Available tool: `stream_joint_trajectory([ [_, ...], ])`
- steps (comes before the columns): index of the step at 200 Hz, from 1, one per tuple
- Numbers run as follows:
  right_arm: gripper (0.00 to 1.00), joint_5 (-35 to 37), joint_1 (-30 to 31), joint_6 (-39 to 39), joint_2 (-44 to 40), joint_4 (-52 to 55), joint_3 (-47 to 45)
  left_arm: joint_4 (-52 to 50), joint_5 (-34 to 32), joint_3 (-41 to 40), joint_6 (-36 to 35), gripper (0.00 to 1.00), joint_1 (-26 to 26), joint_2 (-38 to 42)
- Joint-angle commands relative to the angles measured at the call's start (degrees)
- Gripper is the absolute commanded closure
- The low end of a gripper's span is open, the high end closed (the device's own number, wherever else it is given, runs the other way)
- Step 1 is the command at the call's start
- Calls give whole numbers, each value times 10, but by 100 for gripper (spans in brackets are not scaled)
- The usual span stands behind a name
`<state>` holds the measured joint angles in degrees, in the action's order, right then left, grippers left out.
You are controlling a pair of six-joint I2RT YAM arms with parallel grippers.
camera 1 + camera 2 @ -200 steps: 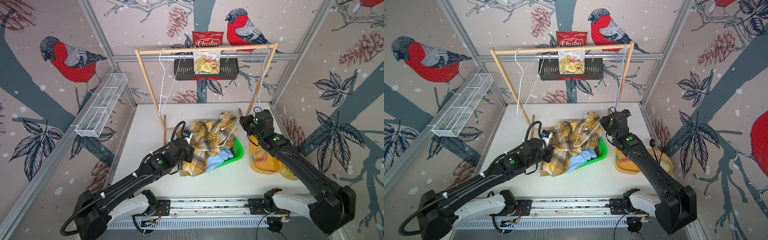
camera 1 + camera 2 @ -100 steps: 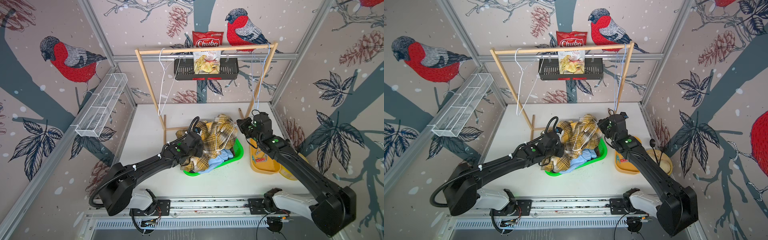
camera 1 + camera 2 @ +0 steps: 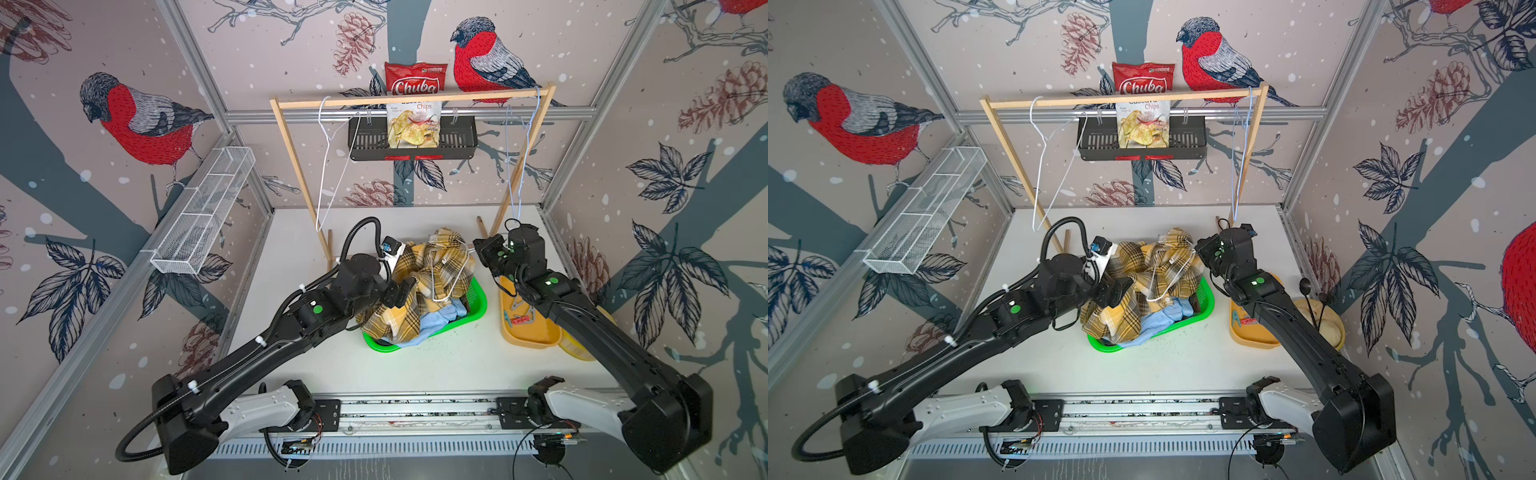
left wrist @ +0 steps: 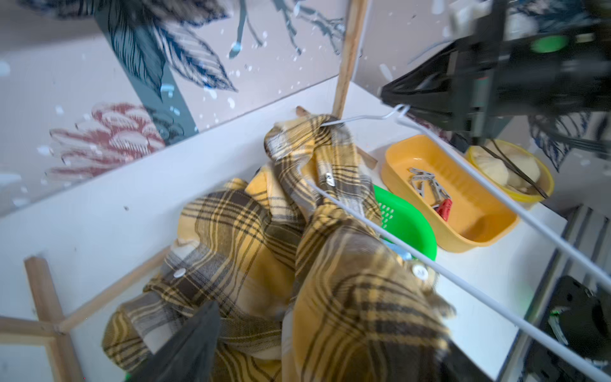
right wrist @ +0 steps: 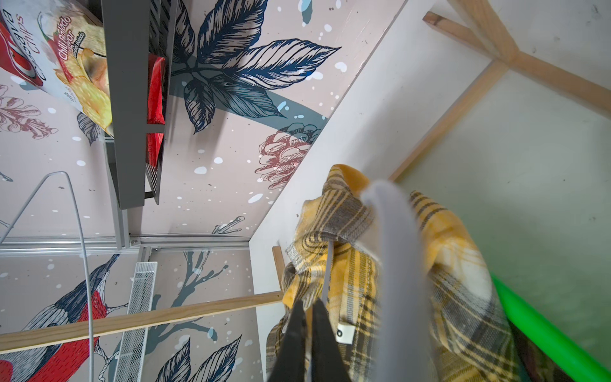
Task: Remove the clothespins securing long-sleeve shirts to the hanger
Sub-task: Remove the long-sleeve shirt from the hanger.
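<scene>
Back wall point(image 3: 249, 62): red Chuba Chips bag point(image 3: 415, 83); L hand point(image 3: 401, 291) wide, R hand point(image 5: 308, 311) tight on hanger point(image 4: 496, 302).

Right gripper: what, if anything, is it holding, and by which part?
The right gripper pinches the white wire hanger by its thin wire, beside the yellow plaid shirt.

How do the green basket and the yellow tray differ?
The green basket is heaped high: the mustard plaid shirt spills over its rim, with a light blue shirt under it. The yellow tray holds only a few clothespins lying loose. The basket's wall is perforated; the tray's is solid. Both stand side by side, apart, on the white table.
</scene>
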<state>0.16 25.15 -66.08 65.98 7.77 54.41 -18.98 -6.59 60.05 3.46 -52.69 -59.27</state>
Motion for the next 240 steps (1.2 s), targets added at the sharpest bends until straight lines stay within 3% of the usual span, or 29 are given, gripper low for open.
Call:
stream_joint_trajectory([
  [1,100,-6,0,0,1,-14,-1,-39,-13,3,-129,18,-53,41],
  [16,100,-8,0,0,5,-16,-1,-32,-24,-7,-157,14,-78,64],
  [54,100,-12,0,1,8,-15,-2,-38,-49,1,-156,11,-83,42],
  [69,100,-13,0,1,7,-15,-4,-12,-44,0,-168,12,-105,44],
  [92,100,-13,0,0,7,-16,-9,-14,-102,31,-207,14,-155,4],
  [129,100,-16,-1,1,5,-19,-16,-39,-137,77,-248,21,-175,-74],
  [207,100,-26,-6,7,6,-22,-17,-48,-190,117,-262,59,-201,-165],
  [240,100,-33,-9,6,1,-22,-21,-46,-211,124,-261,89,-205,-179],
])
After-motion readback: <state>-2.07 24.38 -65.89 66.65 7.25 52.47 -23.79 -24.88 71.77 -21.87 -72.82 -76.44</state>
